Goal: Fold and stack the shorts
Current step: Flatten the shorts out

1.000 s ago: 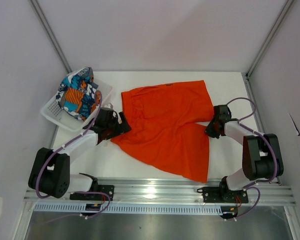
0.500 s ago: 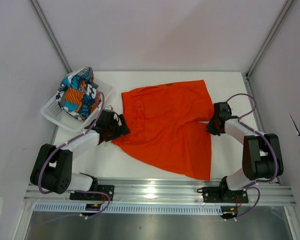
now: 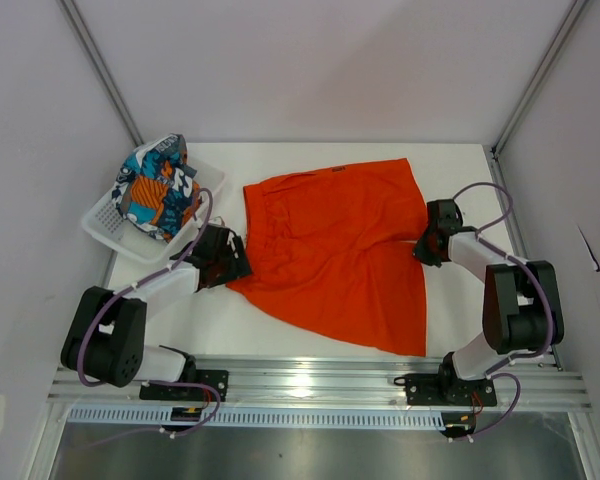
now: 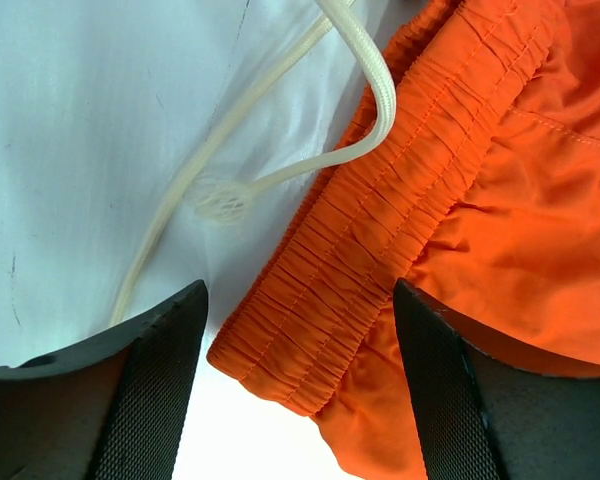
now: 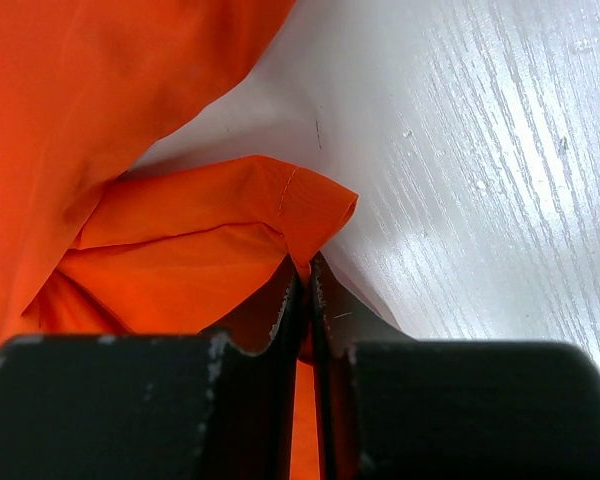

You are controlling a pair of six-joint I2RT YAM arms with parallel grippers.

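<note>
2 hands flank the orange shorts (image 3: 335, 250) on the tabletop (image 3: 460, 170). Our left hand (image 4: 298, 340) gapes, waistband corner (image 4: 310, 350) between its fingers (image 4: 150, 390), ready to pinch; our right hand (image 5: 308, 300) is clamped on a hem fold (image 5: 300, 205), so we can lift both sides and fold.

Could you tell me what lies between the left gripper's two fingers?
The waistband corner of the orange shorts, beside white table; the left wrist view shows it.

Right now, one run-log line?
left gripper open, straddling orange shorts waistband | right gripper shut on their leg hem | patterned shorts in basket
</note>
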